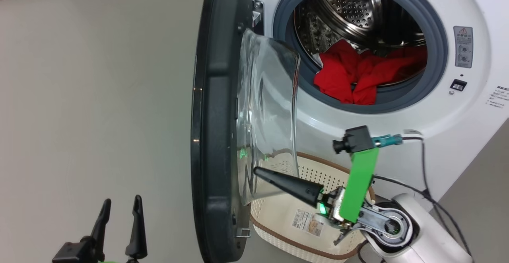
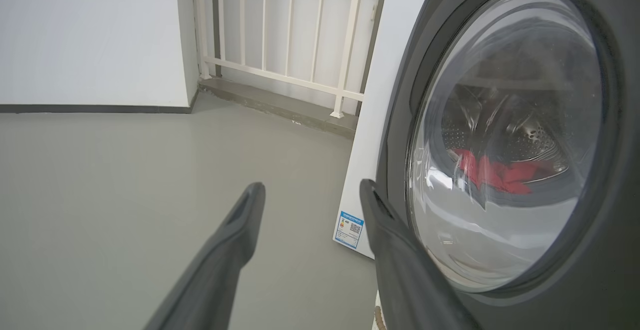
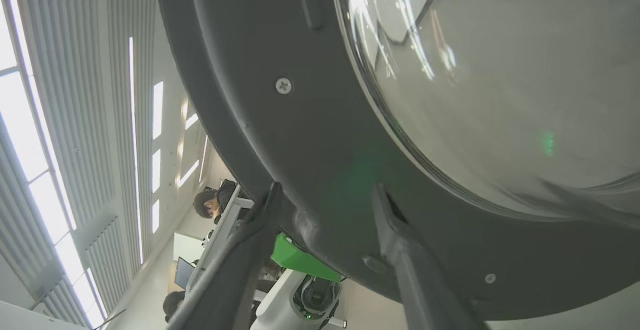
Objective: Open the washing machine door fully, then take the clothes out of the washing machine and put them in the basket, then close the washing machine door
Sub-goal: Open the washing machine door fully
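Left hand (image 1: 122,200): low at the near left over bare floor, fingers spread, holding nothing. Its wrist view puts it just beside the outer face of the washing machine door (image 1: 214,127); I cannot tell whether they touch.

Door: swung out and seen edge-on from the head, roughly square to the washer front. Its glass bowl (image 1: 266,112) faces the opening. Cannot tell whether the hinge allows more travel.

Basket (image 1: 314,171): on the floor in front of the machine, partly under the door's bowl. No garments in it, just the paper label (image 1: 308,223) on its bottom.

Right hand (image 3: 326,190): at the door's lower rim, both fingers on the bowl side of the door. Jaws stand wide, released rather than clamped. In the head view one finger (image 1: 286,183) lies by the bowl's lower edge, above the basket.

Clothes (image 1: 350,74): a red heap in the drum (image 1: 350,8), front folds spilling onto the grey rubber ring (image 1: 437,56).

Washing machine (image 1: 469,108): opening unobstructed.

Judgement: the door-opening step looks to be at its end, and unloading has not begun. The next move calls for backing the right hand off the rim without nudging the door. It then needs to swing right and up into the opening and pinch the nearest red fold.
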Robot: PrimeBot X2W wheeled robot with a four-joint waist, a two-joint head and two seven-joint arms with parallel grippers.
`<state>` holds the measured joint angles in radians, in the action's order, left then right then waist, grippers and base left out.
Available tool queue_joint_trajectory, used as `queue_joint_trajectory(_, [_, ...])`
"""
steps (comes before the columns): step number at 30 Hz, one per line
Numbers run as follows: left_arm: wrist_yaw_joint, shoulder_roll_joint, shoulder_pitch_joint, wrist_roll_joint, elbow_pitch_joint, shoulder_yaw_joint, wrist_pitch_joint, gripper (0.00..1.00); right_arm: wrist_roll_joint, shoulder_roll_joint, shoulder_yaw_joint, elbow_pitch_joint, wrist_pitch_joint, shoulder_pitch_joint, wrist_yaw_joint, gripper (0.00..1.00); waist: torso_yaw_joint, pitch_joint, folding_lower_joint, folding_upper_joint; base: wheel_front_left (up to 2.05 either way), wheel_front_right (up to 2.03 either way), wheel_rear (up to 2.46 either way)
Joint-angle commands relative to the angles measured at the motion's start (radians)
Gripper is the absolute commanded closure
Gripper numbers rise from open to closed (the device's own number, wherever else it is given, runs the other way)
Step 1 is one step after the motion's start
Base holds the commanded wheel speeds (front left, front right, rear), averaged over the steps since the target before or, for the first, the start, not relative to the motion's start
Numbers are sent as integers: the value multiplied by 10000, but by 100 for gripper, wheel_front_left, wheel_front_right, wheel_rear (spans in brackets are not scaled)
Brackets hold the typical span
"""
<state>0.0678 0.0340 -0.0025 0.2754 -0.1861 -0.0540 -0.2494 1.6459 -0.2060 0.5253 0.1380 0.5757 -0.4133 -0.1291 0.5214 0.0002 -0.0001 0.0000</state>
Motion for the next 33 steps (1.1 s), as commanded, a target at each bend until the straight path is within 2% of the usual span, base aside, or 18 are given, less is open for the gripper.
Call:
queue_joint_trajectory(1, [110,162,-134,-95,168,346,-124,0,-260,-4,-46,-411,-201,37,-16,0,-59,-101,1,0,0,0,0])
queue_joint_trajectory(7, [219,162,-174,-213,60,428,-124,0,-1943,-618,-205,-960,-1705,612,-16,0,-209,-264,1,0,0,0,0])
queue_joint_trajectory(14, [258,162,-133,-335,178,531,-124,0,-4404,-1417,-120,-1230,-4370,1122,-16,0,-407,-276,1,0,0,0,0])
queue_joint_trajectory(21, [267,162,-73,-279,281,606,-124,0,-5532,-2013,274,-999,-6536,1489,-16,0,-532,-262,1,0,0,0,0])
queue_joint_trajectory(25, [265,162,-34,-289,324,622,-124,0,-6302,-2454,426,-473,-7684,1651,-16,0,-584,-253,1,0,0,0,0])
queue_joint_trajectory(30, [260,162,-35,-341,351,655,-124,0,-7036,-2389,96,417,-8226,1745,-16,0,-646,-248,1,0,0,0,0])
queue_joint_trajectory(33, [264,162,-47,-361,375,662,-124,0,-7820,-2083,-431,1023,-8349,1826,-16,0,-675,-236,1,0,0,0,0])
